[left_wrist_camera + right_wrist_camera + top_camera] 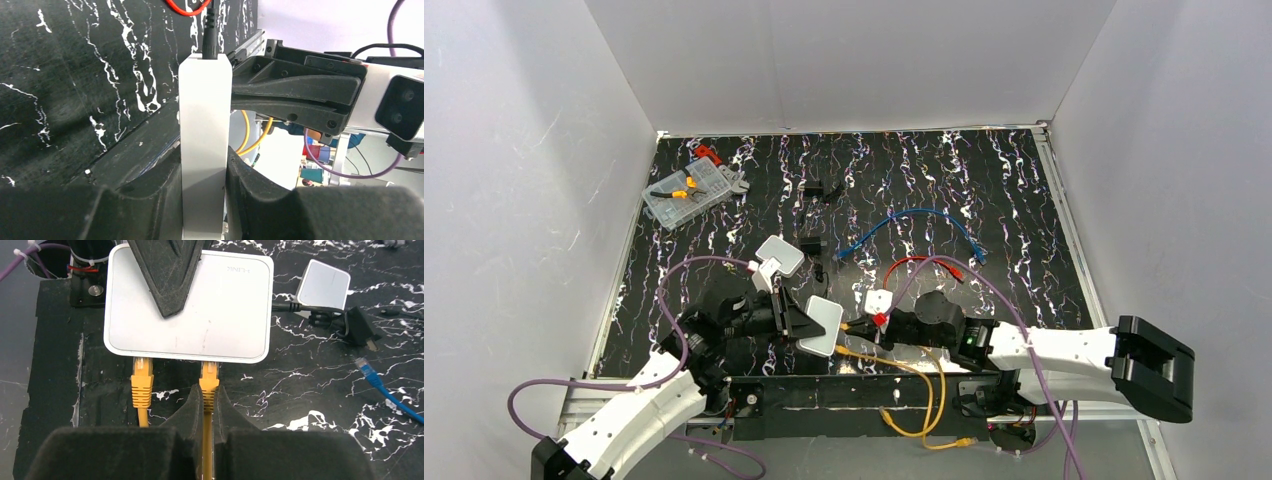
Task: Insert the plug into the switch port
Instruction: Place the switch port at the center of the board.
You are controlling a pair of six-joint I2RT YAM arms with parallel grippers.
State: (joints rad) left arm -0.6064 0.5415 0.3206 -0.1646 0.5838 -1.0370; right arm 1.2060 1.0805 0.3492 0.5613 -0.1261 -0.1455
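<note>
1. While the left gripper point(205, 162) clamps the switch point(220, 320) by its two flat faces, the box sits near the front of the table point(1024, 200), between the two arms.
2. The right gripper point(207, 395) is closed on the yellow plug point(209, 380). Its nose meets the switch's near edge, hiding the switch port, so its depth cannot be told.
3. A second yellow plug point(141, 382) sits just beside it at the same edge.
4. A black cable point(210, 30) enters the switch's far end.
5. A smaller white box point(325, 285) lies apart on the table, with a blue cable point(385, 390) near it.
</note>
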